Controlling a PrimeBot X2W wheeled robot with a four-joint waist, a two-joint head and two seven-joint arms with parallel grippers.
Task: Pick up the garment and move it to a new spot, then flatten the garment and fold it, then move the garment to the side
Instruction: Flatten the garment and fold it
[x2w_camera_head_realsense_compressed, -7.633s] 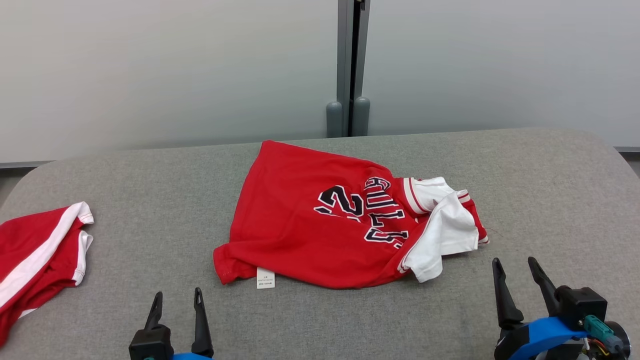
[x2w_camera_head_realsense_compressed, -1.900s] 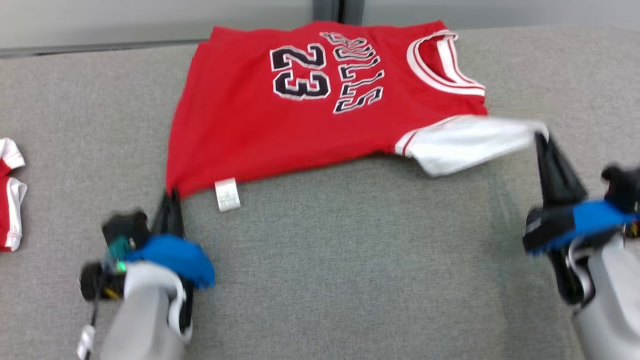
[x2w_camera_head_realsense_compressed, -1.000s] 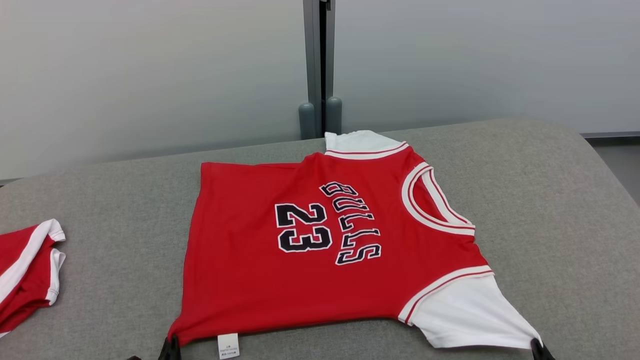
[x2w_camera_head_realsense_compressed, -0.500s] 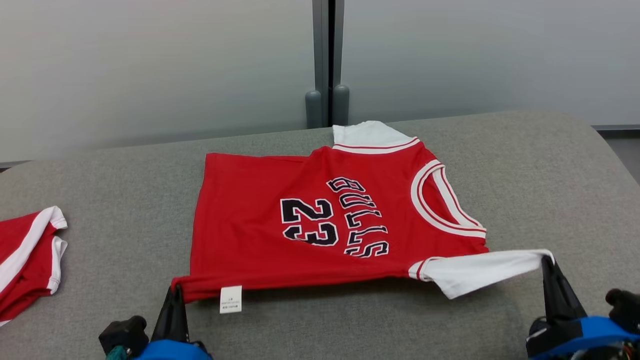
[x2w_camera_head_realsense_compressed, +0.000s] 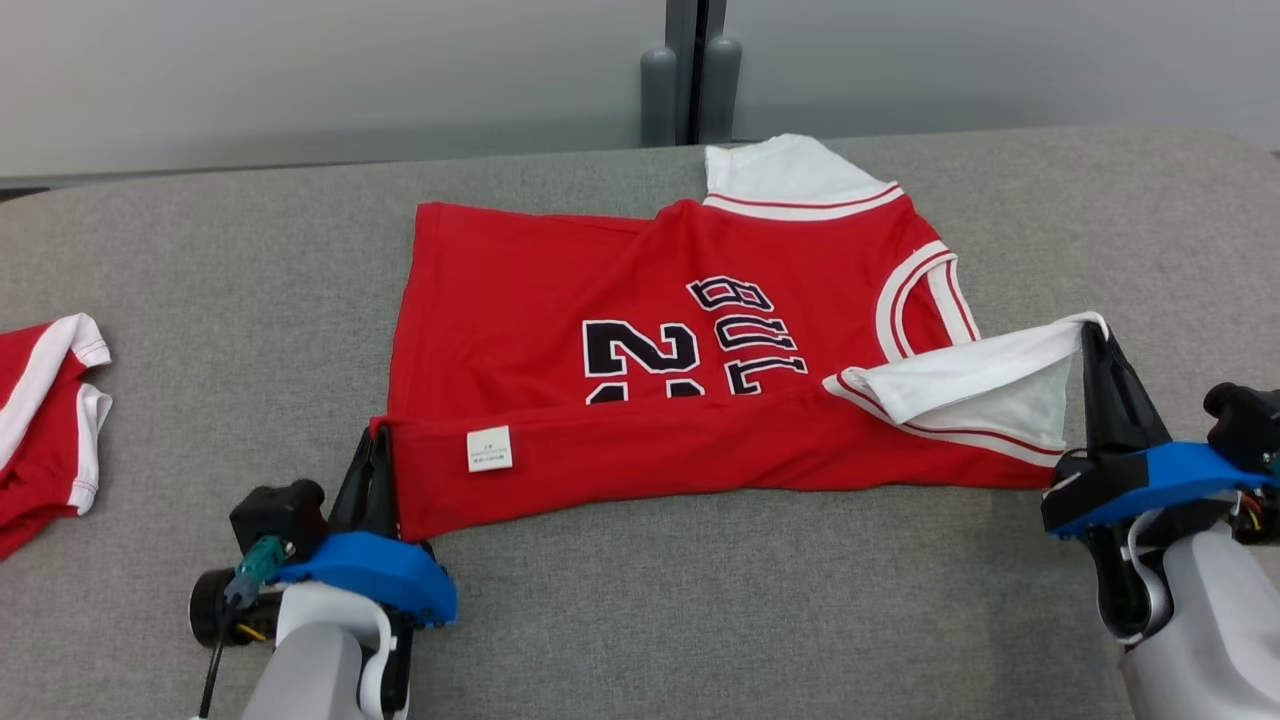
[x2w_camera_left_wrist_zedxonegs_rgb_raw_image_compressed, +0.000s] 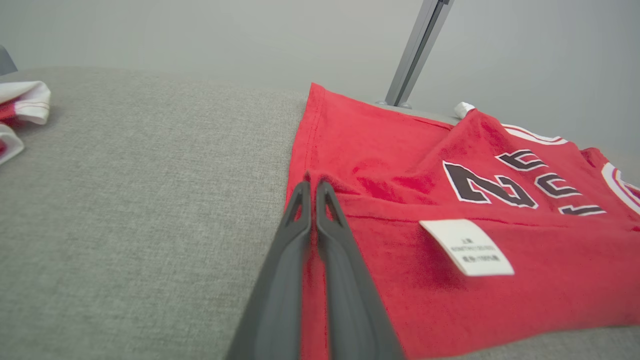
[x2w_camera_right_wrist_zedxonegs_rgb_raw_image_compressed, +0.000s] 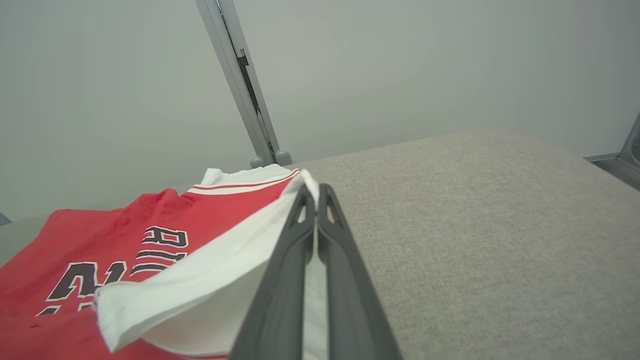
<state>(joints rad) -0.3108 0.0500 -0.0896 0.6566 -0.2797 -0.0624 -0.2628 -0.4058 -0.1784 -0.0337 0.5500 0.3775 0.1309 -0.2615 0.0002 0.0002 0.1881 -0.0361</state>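
Grey worktop (x2w_camera_head_realsense_compressed: 700, 600) carries a limp, light-looking jersey (x2w_camera_head_realsense_compressed: 560, 290); left pincer (x2w_camera_head_realsense_compressed: 378, 440) clamps its hem (x2w_camera_head_realsense_compressed: 400, 500), right pincer (x2w_camera_head_realsense_compressed: 1090, 335) its sleeve (x2w_camera_head_realsense_compressed: 960, 385).

Grey fabric table (x2w_camera_head_realsense_compressed: 700, 600) before pale panelled wall (x2w_camera_head_realsense_compressed: 300, 80).

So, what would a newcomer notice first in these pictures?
The red jersey lies in the middle of the grey surface, near edge folded over its black number. The left gripper is shut on its hem corner, the right gripper on its white sleeve.
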